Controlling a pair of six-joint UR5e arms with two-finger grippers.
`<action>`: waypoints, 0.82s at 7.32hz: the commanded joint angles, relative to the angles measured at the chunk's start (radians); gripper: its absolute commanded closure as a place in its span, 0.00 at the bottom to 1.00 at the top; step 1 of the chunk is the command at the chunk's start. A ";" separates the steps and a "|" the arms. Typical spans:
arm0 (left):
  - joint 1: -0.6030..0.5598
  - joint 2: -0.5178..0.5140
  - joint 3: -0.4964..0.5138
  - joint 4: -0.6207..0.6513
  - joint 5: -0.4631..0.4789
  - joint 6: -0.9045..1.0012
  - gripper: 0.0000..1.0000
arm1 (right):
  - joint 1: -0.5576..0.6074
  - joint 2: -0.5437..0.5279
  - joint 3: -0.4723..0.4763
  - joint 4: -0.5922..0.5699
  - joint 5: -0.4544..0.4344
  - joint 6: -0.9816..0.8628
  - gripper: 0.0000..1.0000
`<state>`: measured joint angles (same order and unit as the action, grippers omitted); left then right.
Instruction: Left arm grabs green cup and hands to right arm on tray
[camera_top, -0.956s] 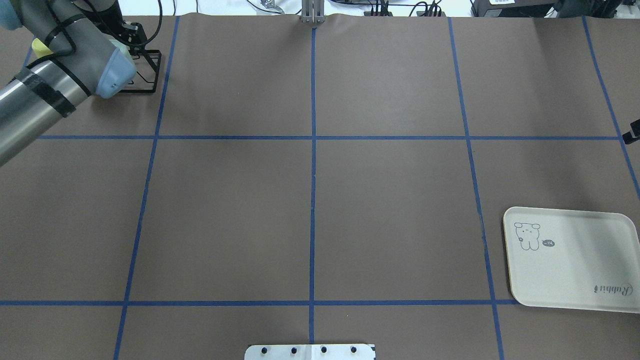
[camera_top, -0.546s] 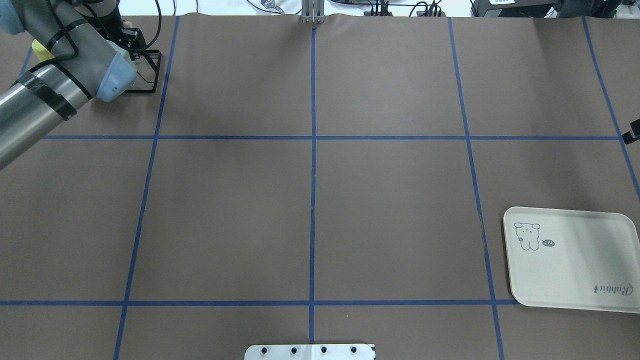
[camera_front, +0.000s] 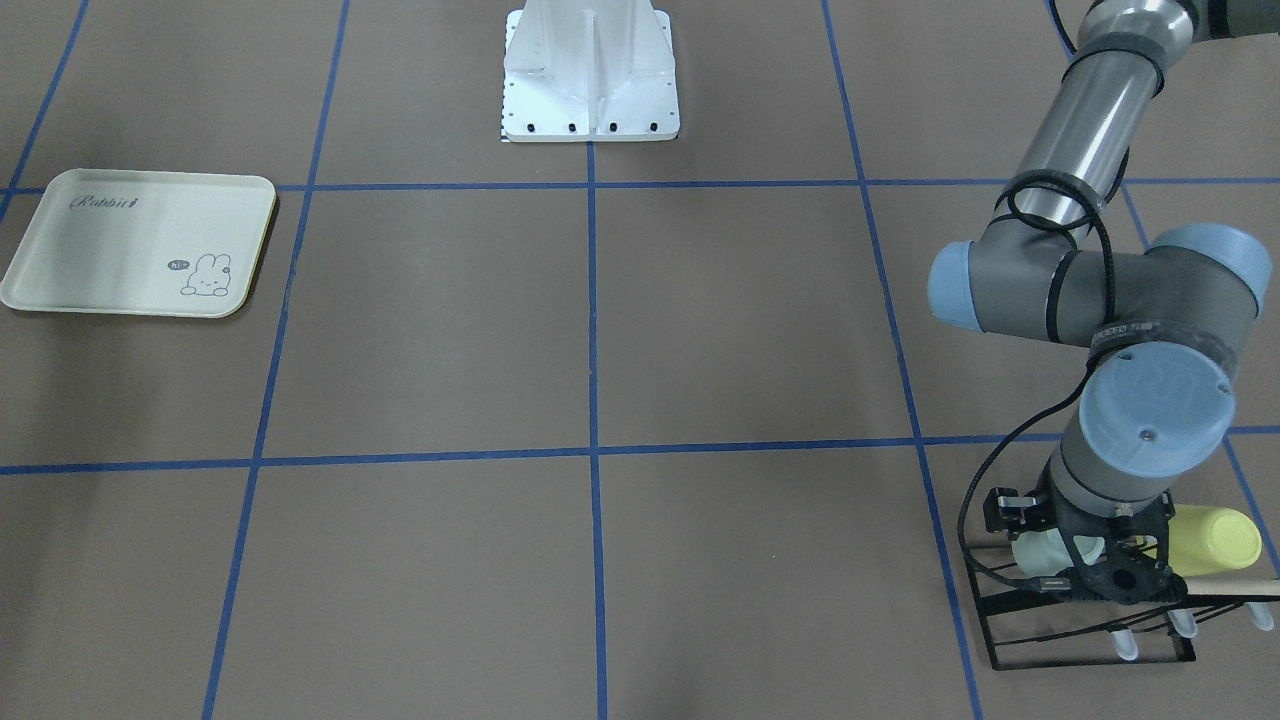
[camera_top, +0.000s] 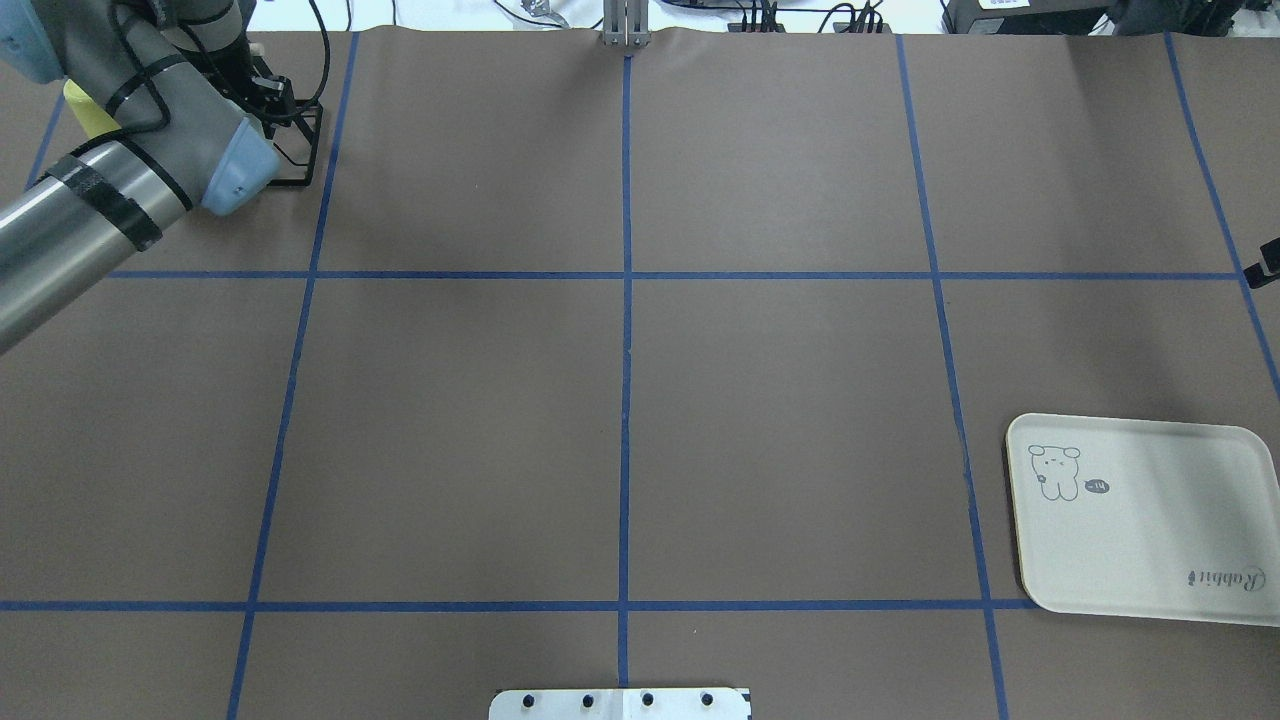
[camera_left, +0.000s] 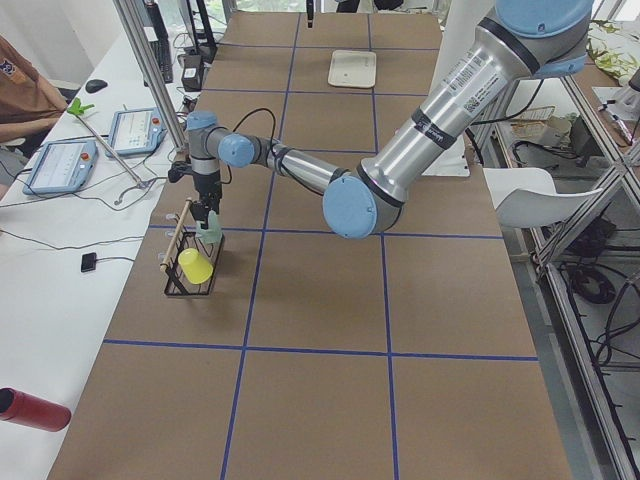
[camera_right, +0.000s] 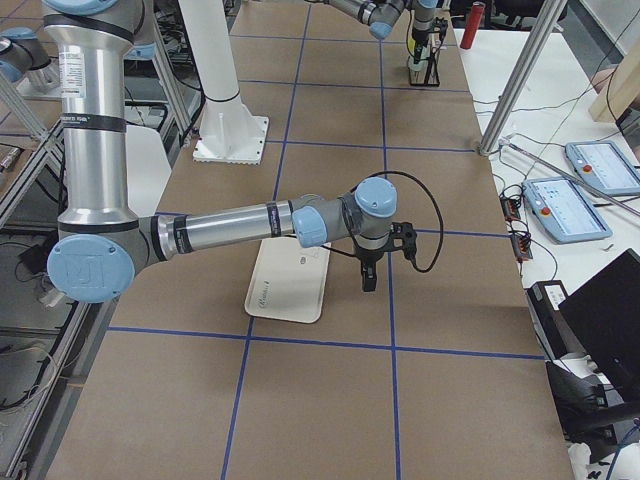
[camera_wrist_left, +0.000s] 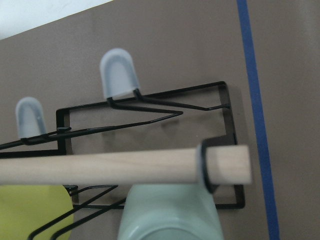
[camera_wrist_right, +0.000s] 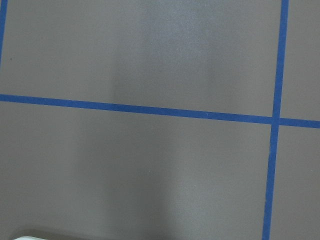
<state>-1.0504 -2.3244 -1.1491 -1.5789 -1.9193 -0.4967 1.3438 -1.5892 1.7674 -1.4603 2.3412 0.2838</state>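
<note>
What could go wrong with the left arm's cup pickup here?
1. The rack's dowel runs right past the green cup; lifting could snag it and drag the rack.
2. The yellow cup lies right beside it; the left gripper could knock it.

Rod (camera_wrist_left: 100, 167) crosses green cup (camera_wrist_left: 170, 215); (yellow cup (camera_wrist_left: 30, 212) beside)

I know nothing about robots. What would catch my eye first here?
Probably the big grey left arm, bent down over a black wire rack at a corner of the brown, blue-taped table; the rack holds a pale green cup and a yellow cup. At the far end, a cream tray with a rabbit drawing lies bare, the right arm reaching out near it.
</note>
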 joint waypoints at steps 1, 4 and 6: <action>0.000 0.000 -0.009 0.007 -0.010 0.003 1.00 | -0.002 0.002 -0.002 0.000 0.000 0.002 0.00; -0.063 -0.001 -0.186 0.164 -0.033 0.023 1.00 | -0.006 0.002 -0.002 0.000 0.000 0.002 0.00; -0.072 0.022 -0.355 0.282 -0.036 0.044 1.00 | -0.008 0.011 0.001 0.000 -0.002 0.002 0.00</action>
<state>-1.1155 -2.3192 -1.3957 -1.3744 -1.9519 -0.4605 1.3372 -1.5852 1.7669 -1.4603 2.3404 0.2851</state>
